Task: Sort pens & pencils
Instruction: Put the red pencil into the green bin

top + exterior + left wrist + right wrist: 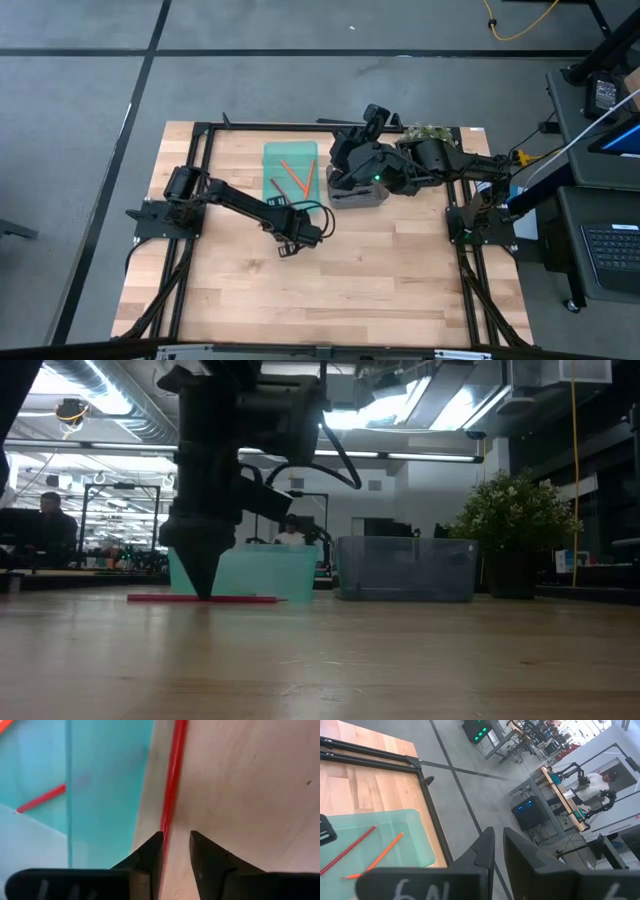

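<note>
A red pencil [240, 599] lies flat on the wooden table in front of the teal tray [275, 160]. My left gripper [176, 837] points down over its middle, open. The pencil [172, 780] runs along the inner edge of one finger [152, 851]. In the low view the fingertips [203, 592] reach down to the pencil. Orange and red pencils [295, 178] lie in the teal tray. My right gripper [375, 115] hangs high over the table's far edge, with a narrow empty gap between its fingers [487, 845]. No pens show. My left gripper comes at the red pencil from above, its fingers on either side of the pencil's middle, which lies on the table. One finger stands right against the pencil. Whether it touches it, I cannot tell.
A grey bin [405, 568] stands right of the teal tray [250, 575], partly under my right arm [430, 165]. A black frame [200, 140] borders the table. Bare wood [380, 280] lies near and right of my left gripper. People sit in the room behind.
</note>
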Robot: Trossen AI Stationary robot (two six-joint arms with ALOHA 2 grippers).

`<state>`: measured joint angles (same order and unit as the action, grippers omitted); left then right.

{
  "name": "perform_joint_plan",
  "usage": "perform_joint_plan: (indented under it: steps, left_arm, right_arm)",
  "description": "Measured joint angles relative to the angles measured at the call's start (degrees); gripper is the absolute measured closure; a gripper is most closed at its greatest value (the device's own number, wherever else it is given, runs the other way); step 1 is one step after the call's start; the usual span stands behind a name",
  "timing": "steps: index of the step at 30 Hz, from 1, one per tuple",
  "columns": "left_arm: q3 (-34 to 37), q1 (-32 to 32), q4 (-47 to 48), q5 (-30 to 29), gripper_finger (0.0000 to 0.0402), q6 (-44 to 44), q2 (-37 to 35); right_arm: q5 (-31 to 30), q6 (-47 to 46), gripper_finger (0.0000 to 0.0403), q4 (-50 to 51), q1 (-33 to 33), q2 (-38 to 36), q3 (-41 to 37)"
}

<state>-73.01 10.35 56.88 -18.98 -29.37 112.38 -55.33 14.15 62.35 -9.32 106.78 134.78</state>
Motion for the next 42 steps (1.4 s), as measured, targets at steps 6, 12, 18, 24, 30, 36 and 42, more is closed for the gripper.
perform_joint_plan:
  steps: [6,12,18,24,30,36,42]
  left_arm:
    - [0.48,-1.03,-0.15,-0.09,0.0313,2.10,-0.02]
    - [3.39,-1.99,-2.16,-0.08,0.0313,2.97,-0.44]
    - [4.78,-2.50,-3.87,1.39,0.0313,4.17,-0.46]
    - [4.92,-3.25,-5.26,4.32,0.0313,6.67,-0.46]
    - [4.94,-3.48,-5.62,6.69,0.0313,7.54,-0.44]
    - [4.96,-3.43,-6.08,8.43,0.0313,8.14,-0.46]
    - [4.90,-3.40,-6.37,9.56,0.0313,8.11,-0.50]
  right_arm:
    - [-0.02,0.04,0.0361,0.00,0.00,0.00,0.00]
    - [-0.02,-0.03,0.0361,-0.01,0.00,0.00,0.00]
    - [-0.02,-0.05,0.0361,-0.02,0.00,0.00,0.00]
    - [-0.02,-0.11,0.0361,-0.02,-0.02,0.00,0.00]
    - [0.00,-0.15,0.0361,-0.02,-0.02,0.00,0.00]
    - [0.00,-0.17,0.0361,-0.02,-0.02,0.00,0.00]
    - [-0.02,-0.37,0.0361,-0.02,-0.47,0.00,0.00]
